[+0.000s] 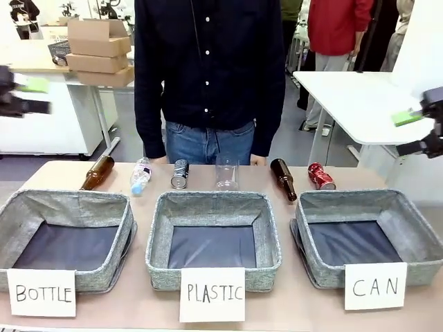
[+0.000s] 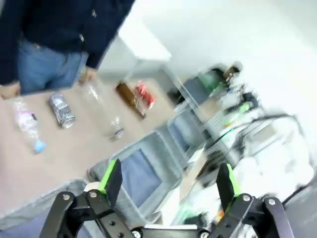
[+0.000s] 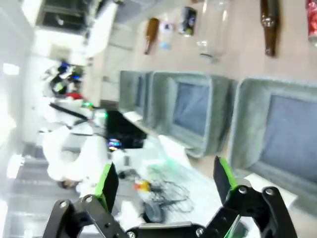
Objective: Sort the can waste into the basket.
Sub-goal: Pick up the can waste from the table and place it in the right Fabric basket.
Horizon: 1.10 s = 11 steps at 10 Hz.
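Lying dented, red can [image 1: 321, 176] beside brown bottle [image 1: 283, 178].

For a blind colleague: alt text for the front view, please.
A red can and a dark can lie on a table behind three grey baskets carded BOTTLE, PLASTIC and CAN, among two brown bottles, a plastic bottle and a clear cup. A person stands beyond.
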Tool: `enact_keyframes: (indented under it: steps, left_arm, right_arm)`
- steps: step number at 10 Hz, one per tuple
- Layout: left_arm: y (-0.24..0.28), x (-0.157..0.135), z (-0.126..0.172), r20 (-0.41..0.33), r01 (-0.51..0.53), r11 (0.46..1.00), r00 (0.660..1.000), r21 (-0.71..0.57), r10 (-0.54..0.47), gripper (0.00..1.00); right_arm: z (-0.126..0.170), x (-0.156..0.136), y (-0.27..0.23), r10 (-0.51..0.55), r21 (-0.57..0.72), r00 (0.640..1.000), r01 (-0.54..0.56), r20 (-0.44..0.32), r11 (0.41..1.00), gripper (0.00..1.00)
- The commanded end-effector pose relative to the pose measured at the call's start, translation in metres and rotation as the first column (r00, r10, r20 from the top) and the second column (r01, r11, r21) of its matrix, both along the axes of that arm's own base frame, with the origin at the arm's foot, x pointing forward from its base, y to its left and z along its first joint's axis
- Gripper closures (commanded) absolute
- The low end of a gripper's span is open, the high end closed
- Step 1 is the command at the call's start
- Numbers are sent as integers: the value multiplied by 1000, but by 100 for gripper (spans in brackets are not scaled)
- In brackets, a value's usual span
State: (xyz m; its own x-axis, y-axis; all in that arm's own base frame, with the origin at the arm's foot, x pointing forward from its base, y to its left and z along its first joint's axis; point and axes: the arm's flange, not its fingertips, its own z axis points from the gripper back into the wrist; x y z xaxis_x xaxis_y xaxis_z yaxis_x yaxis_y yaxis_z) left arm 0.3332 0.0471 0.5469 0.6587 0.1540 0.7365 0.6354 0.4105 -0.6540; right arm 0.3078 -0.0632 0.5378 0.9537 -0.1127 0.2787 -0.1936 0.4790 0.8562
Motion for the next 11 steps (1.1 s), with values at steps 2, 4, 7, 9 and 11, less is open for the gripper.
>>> enact_keyframes:
  steps: [2, 4, 7, 9, 11]
  left_arm:
    - [2, -30, -52, -189, -217, 974, 961, -62, 202, 0]
    - [30, 0, -10, -55, -71, 993, 996, -93, 66, 0]
    - [30, 0, -10, -55, -71, 993, 996, -93, 66, 0]
    - [30, 0, -10, -55, -71, 993, 996, -93, 66, 0]
    - [30, 0, -10, -55, -71, 993, 996, -93, 66, 0]
  right_arm:
    - [-17, -4, -22, -360, 302, 918, 395, -166, 868, 0]
    - [-7, -2, -24, -79, 117, 993, 89, -87, 989, 0]
    - [-7, -2, -24, -79, 117, 993, 89, -87, 989, 0]
    - [-7, -2, -24, -79, 117, 993, 89, -87, 989, 0]
    - [-7, -2, -24, -79, 117, 993, 89, -87, 989, 0]
